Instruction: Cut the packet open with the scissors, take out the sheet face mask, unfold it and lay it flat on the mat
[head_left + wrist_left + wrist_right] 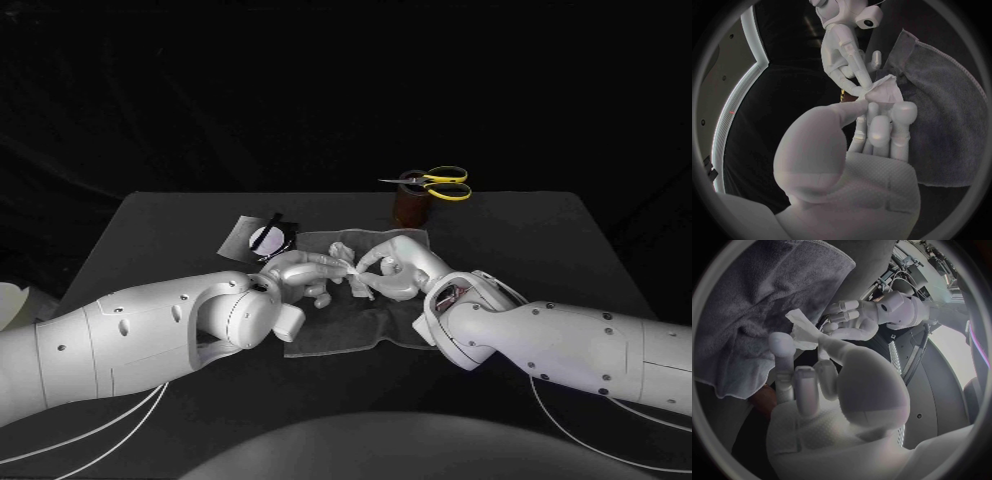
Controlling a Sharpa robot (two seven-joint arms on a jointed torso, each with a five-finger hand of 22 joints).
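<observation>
Black table (pixel 144 215) carries a grey mat (pixel 339 338) nearest the robot. Over the mat's middle the left hand (pixel 303 272) and right hand (pixel 397 262) meet fingertip to fingertip. Each pinches one side of the sheet face mask (pixel 887 91), which is white and bunched between them, equally near both. Its fold line cannot be told. Judged next move: open the left hand's fingers. Nothing obstructs. Farther back lie the silver packet (pixel 257 238) on the left and the scissors (pixel 440 183) on a brown holder (pixel 413 206).
</observation>
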